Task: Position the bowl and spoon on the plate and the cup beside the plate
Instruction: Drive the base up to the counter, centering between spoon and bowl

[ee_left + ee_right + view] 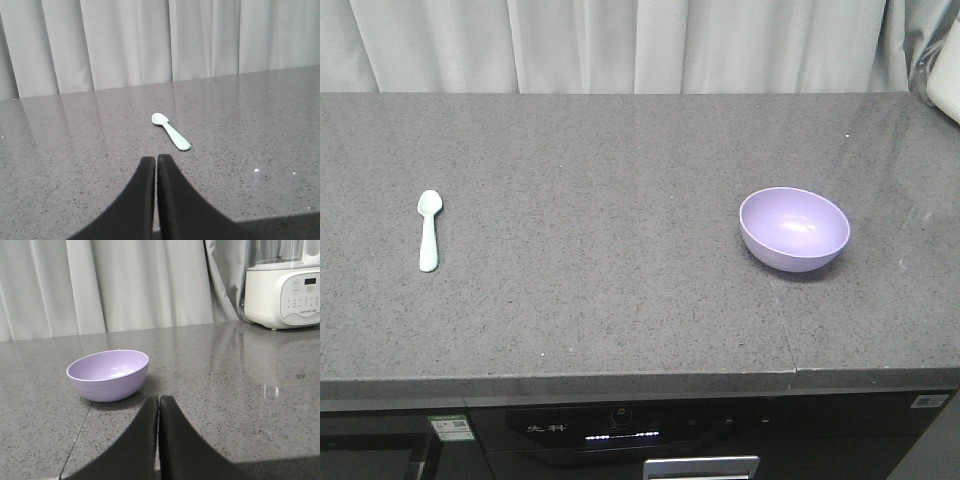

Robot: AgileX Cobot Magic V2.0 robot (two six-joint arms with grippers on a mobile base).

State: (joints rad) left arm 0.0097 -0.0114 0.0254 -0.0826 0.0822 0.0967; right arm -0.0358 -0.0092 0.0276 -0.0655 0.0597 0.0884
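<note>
Grey speckled stone counter (620,300), seen from my remote station: 2 task items lie on it, well apart. The spoon (429,230) lies flat on the left side, head toward the curtain (620,45) and handle toward the front edge. It is well in from the front edge and the back edge. The bowl (794,228) stands upright on the right half, mouth up, about as far from the front edge as the spoon. A broad stretch of open stone runs between the 2, and more lies behind them up to the curtain line.

A thin seam (782,320) crosses the counter from under the bowl to the front lip. At the far right back corner stands a white kitchen appliance (282,290), close to the curtain and well apart from the bowl.

On my left wrist camera, the left claw (156,159) has its 2 fingers pressed together, gripping nothing. The spoon lies ahead of it and slightly right, not touching. On the right wrist camera, the right claw (158,399) is likewise closed on nothing, with the bowl ahead and to its left, apart from the fingertips.
</note>
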